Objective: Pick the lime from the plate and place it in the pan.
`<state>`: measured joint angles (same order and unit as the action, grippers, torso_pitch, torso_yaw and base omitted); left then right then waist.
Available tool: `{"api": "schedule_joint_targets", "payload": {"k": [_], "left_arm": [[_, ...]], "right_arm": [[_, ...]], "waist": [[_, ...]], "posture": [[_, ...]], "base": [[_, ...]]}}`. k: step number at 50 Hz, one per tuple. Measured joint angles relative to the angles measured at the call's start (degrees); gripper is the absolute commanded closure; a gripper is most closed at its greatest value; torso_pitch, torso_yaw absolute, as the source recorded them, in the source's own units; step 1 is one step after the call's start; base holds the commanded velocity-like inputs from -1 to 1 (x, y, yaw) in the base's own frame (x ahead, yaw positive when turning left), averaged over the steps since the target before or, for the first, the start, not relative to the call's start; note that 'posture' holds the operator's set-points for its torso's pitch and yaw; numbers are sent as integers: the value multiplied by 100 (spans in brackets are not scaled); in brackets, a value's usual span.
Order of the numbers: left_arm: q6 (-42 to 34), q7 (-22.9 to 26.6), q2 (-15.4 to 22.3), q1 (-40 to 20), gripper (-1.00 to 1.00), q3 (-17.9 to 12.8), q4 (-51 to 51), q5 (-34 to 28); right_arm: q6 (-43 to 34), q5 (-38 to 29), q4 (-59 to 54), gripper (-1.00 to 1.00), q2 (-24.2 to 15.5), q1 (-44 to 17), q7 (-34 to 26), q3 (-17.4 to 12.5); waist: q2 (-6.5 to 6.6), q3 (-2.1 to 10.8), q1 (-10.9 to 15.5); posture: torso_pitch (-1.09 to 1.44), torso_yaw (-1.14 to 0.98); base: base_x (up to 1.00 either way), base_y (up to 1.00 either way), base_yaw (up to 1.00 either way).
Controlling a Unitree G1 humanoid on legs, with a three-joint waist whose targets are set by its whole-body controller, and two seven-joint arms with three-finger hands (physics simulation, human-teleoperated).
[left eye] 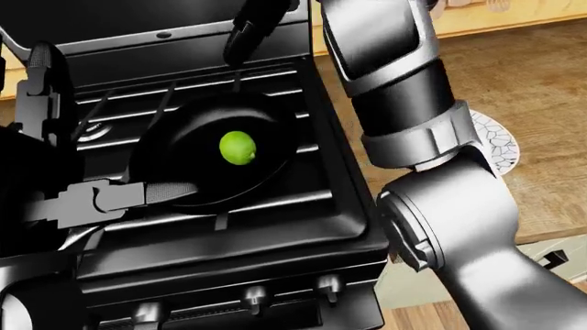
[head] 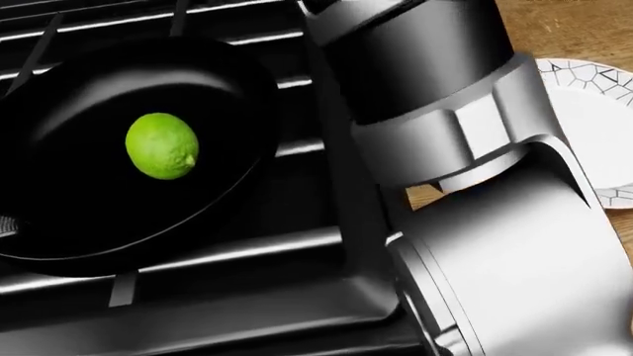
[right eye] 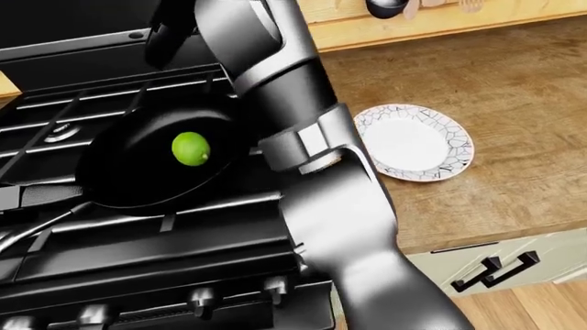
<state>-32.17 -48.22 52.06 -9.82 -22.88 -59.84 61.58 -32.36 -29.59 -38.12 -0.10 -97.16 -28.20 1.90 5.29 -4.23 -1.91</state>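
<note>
Plate (head: 603, 126) mostly behind right arm (head: 475, 148); fingers perhaps out of sight.

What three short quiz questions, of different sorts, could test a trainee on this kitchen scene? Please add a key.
1. True or false: the lime lies in the pan.
2. What lies on the plate? A) a lime B) nothing C) a spoon
3. On which surface does the plate rest?

Key: 1. True. 2. B. 3. The wooden counter, to the right of the stove in the right-eye view.
</note>
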Motion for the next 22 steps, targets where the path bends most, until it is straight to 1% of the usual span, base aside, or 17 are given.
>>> {"api": "schedule_joint_targets", "payload": {"k": [7, 22], "left_arm": [[-18, -18, -36, 5, -100, -12, 14, -22], [28, -91, 39, 4, -100, -40, 6, 65]], "right_arm": [[-630, -26, 1125, -100, -231, 357, -24, -62], [-1585, -115, 2836, -100, -737, 907, -55, -165]], "waist": [[-40, -19, 19], [-85, -36, 39]], "posture": [[0, 0], [0, 0]], "base": [[0, 0, 0], [0, 0, 0]]}}
